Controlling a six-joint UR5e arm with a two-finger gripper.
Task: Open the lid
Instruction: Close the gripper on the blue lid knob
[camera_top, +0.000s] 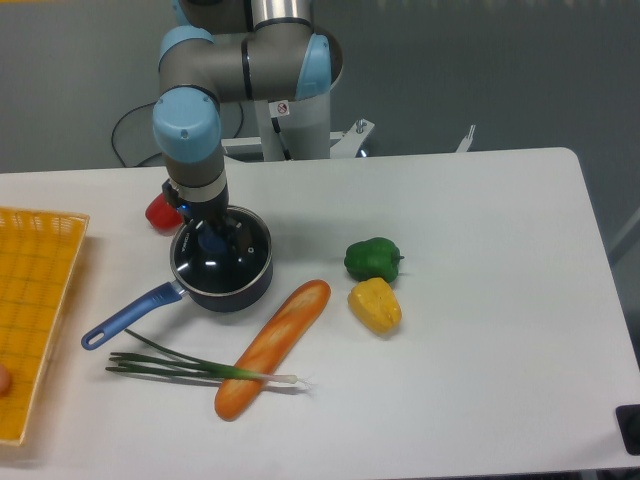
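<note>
A dark saucepan (226, 291) with a blue handle (128, 316) sits on the white table, left of centre. The glass lid (228, 260) with its thin metal rim rests flat on the pan. My gripper (210, 240) points straight down over the lid's middle, its fingers at either side of the blue knob (211, 243). The fingers seem closed against the knob, but the gripper body hides most of the contact.
A red pepper (160, 213) lies just behind the pan. A baguette (272, 347) and a spring onion (200, 367) lie in front of it. Green pepper (372, 259) and yellow pepper (375, 305) sit to the right. An orange basket (30, 310) stands at the left edge.
</note>
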